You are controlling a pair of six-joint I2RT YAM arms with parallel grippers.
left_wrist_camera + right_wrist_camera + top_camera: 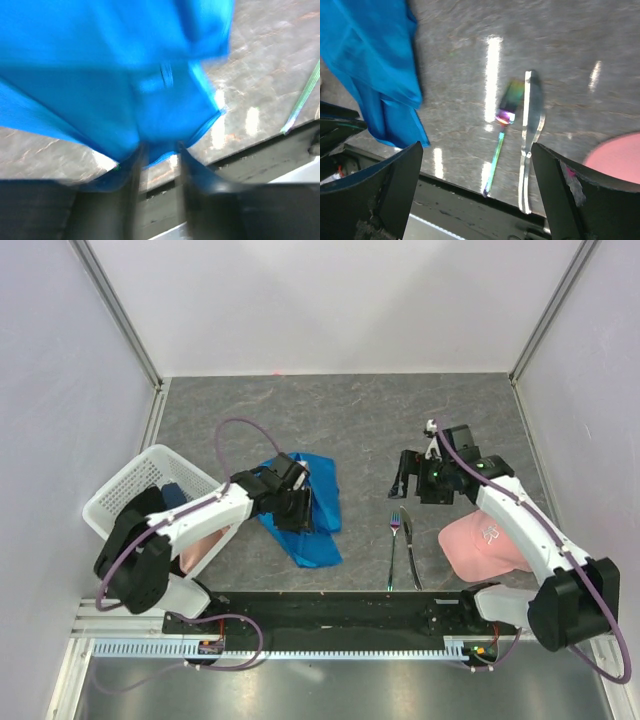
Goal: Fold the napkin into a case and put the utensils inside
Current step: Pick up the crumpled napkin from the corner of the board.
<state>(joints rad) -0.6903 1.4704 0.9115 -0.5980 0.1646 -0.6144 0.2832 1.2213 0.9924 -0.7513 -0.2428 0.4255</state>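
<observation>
Barely begun — napkin [310,510] rumpled, no case; fork [393,540], knife [409,545] bare on bench [350,420]; right hand [476,150] spread, left hand [159,160] — partly open

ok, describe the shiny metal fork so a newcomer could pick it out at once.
On the grey stone-patterned table, look near the front edge, between the crumpled bright blue cloth and the pale pink fabric piece. There a slim shiny metal fork lies beside a silver knife. The fork is the one nearer the blue cloth, with a small purplish head instead of a long blade.

Seemingly bare table [365,455] between napkin [318,510], fork [393,545]
</observation>
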